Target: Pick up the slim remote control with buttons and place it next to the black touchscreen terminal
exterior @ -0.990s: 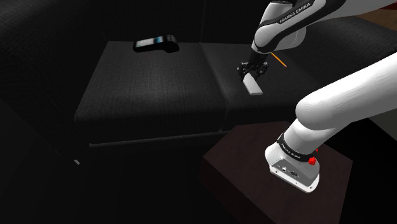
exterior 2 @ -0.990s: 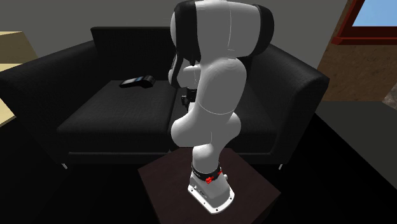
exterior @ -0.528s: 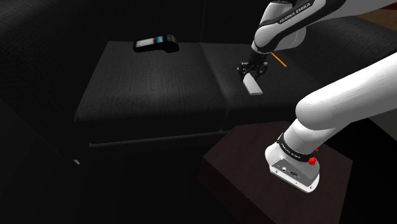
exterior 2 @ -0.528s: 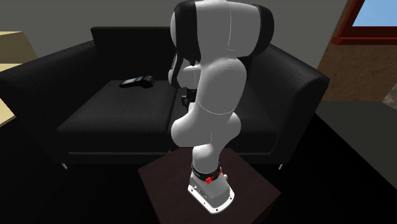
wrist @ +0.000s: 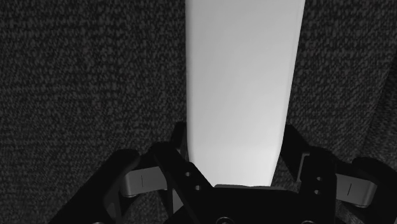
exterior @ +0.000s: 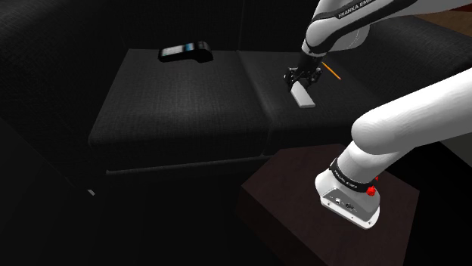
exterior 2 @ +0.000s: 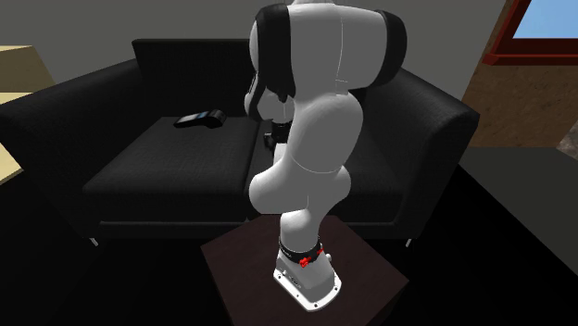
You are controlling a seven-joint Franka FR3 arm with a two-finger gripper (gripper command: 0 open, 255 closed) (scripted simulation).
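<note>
Your gripper (exterior: 300, 76) is clamped on the remote control (exterior: 302, 96), which is drawn as a plain white slab with no buttons showing. In the wrist view the two black fingers (wrist: 176, 151) press against its long edges near one end, and the remote control (wrist: 242, 89) runs straight out from the gripper (wrist: 236, 143) over the dark woven fabric.

In the shoulder view its long axis slants from the held end at 11 o'clock to the free end at 5 o'clock. It is over the seat cushion (exterior: 318, 113) nearer the stand (exterior: 295, 193), close to the seam between the two cushions. You cannot tell from these views whether the free end is clear of the fabric. A thin orange stick (exterior: 331, 72) lies just beside the gripper at 2 o'clock.

The black touchscreen terminal (exterior: 184, 52) lies on the other cushion, well apart from the remote control at 10 o'clock; in the second exterior view you see the terminal (exterior 2: 201, 119) at 9 o'clock of the arm (exterior 2: 310, 139), on the black sofa (exterior 2: 120, 167).

Against half a second ago, the remote control sits slightly higher and tilts a little less steeply in the shoulder view, and the arm's forearm has risen toward 12 o'clock. The terminal has not moved.
</note>
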